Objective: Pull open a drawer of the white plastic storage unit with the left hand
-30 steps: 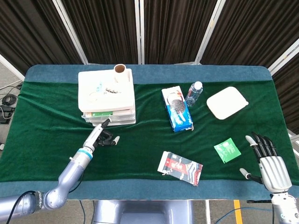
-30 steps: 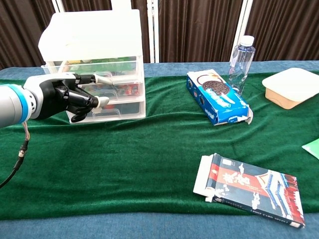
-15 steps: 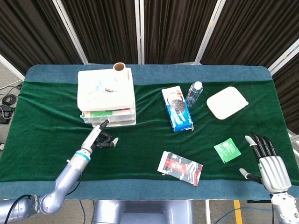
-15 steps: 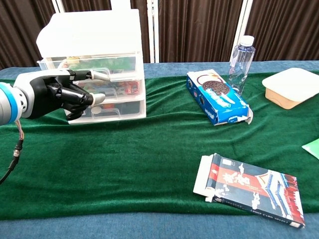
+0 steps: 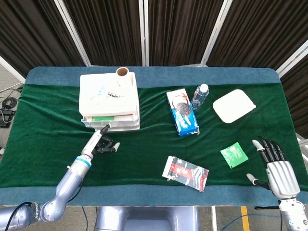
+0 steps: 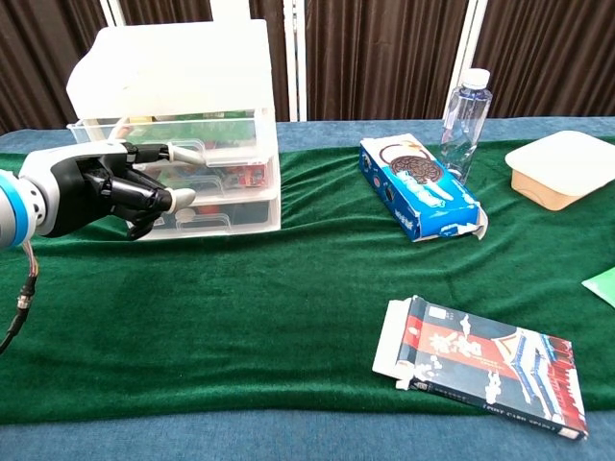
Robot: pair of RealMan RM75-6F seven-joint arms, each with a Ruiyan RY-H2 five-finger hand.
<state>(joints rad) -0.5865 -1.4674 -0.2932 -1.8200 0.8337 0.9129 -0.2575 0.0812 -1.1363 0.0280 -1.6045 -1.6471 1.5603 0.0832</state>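
Left hand [image 6: 91, 187] has one finger hooked on the top drawer [image 6: 183, 130] handle, the rest curled under. The translucent white plastic storage unit [image 5: 109, 100] sits back left on wrinkly green velvet cloth [image 5: 149, 144] — dark pleated curtains [image 5: 178, 29] behind. The drawer now sticks out slightly further. Right hand [image 5: 275, 163] rests open, fingers spread — holding nothing.

Table [image 5: 48, 125] w/ green cloth: drawer unit [image 5: 109, 101], cookie box [image 5: 182, 112], bottle [image 5: 199, 96].
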